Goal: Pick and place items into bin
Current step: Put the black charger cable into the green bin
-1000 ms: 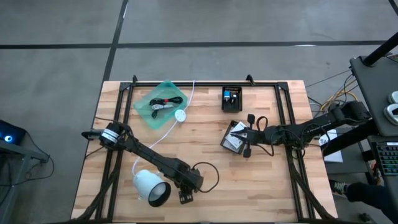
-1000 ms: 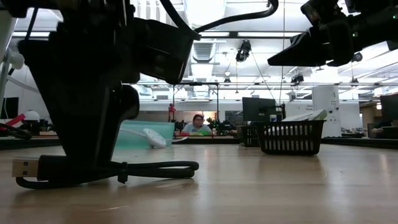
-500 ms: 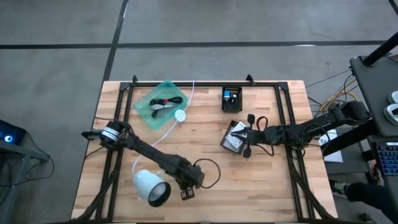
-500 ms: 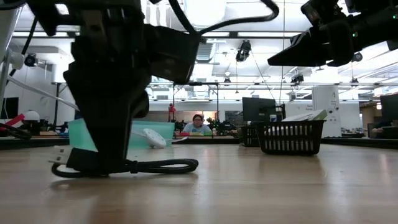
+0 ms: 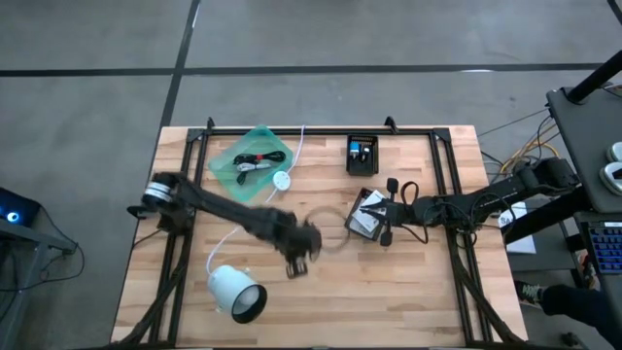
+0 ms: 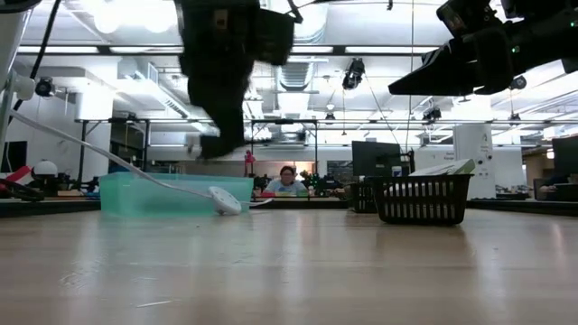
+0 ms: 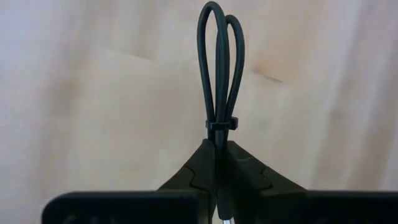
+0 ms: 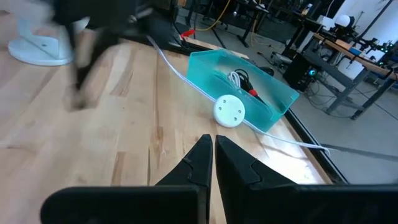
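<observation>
My left gripper hangs over the middle of the table, shut on the black coiled cable, and shows raised in the low view. My right gripper is shut with nothing between its fingers, and hovers by the white printed cards at the table's right. The teal bin stands at the far left with dark cables inside. In the high view the held cable is a blurred loop beside my left gripper. My left gripper pinches the cable's bundled strands between its two fingers, just behind the small tie band. The fingers come from above. The double loop sticks out past the fingertips, and the cable is lifted clear of the table.
A large white lamp-like cylinder lies near the table's front left. A white cord with a round disc runs past the bin. A black mesh basket stands at the far middle. A person sits in the room behind.
My left gripper has shut on the cable near the table's near edge. It has then risen and swung toward the far edge and the table's middle, lifting the whole cable clear of the wood.
</observation>
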You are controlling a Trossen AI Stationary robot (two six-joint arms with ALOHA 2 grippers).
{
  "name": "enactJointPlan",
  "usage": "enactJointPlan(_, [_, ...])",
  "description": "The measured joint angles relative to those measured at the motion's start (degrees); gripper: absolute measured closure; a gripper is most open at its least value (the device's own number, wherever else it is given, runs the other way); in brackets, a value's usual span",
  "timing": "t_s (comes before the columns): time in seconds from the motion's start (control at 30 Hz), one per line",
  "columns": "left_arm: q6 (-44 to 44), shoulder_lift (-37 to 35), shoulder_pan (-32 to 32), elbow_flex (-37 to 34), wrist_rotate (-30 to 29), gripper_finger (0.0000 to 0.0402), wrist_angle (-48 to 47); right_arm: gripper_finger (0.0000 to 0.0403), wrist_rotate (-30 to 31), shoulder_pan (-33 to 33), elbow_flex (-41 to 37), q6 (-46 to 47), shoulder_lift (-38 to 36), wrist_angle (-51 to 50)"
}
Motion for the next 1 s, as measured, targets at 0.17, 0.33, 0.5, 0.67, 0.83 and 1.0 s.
enactJointPlan(0.17, [3.3,-8.2,6.9,-0.1,-6.1,0.0394,-8.8,0.0394,0.0,0.0,0.0,0.2,0.0,-0.1])
enactJointPlan(0.33, [3.3,-16.4,16.4,-1.1,-13.4,0.0394,-16.3,0.0394,0.0,0.0,-0.1,0.1,0.0,-0.4])
enactJointPlan(0.5, [3.5,-21.4,27.4,-2.9,-14.8,0.0394,-18.6,0.0394,0.0,0.0,-0.3,-0.7,0.0,-0.4])
enactJointPlan(0.67, [8.5,-22.7,38.0,-5.8,-7.5,0.0394,-18.2,0.0394,0.0,0.0,-0.4,-1.4,0.0,-0.4])
enactJointPlan(0.83, [10.0,-21.3,44.6,-7.7,-7.4,0.0388,-18.3,0.0394,0.0,0.0,-0.4,-2.0,0.0,-0.5])
enactJointPlan(1.0, [15.0,-20.3,47.3,-8.8,-7.8,0.0347,-16.9,0.0394,0.0,0.0,-0.4,-2.0,0.0,-0.5])
